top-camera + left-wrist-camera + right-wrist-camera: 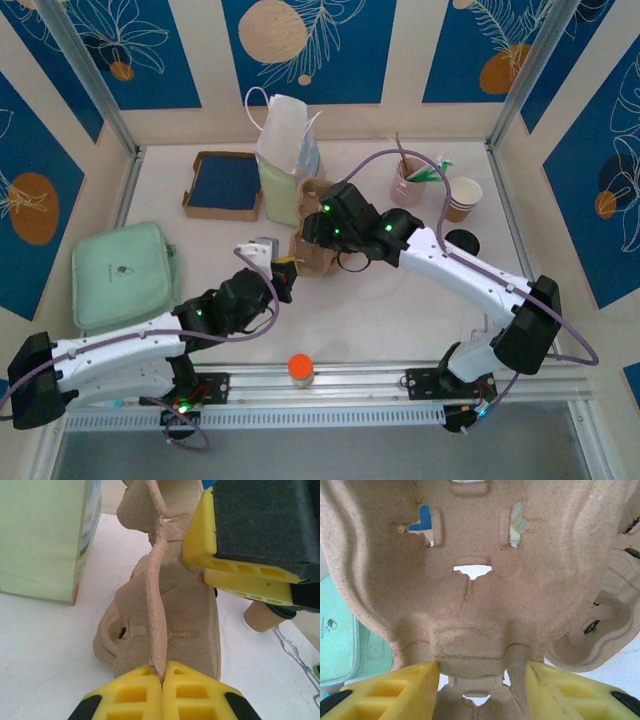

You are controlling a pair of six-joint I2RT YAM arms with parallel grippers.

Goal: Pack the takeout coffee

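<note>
Near the table's middle, just beside the upright paper bag (285,160), pinches the pulp cup carrier (170,615) by its edge in the clenched left gripper (162,680), straddles it with the right gripper (482,680) parted (no firm clamp evident), leaves the paper cup (463,197) unloaded and, by the look of it, all bagging undone

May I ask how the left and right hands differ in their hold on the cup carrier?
The left hand is shut on the cup carrier's thin edge; the right hand is open, straddling its middle. The left hand is at its near end, the right hand farther back. Both meet it.
</note>
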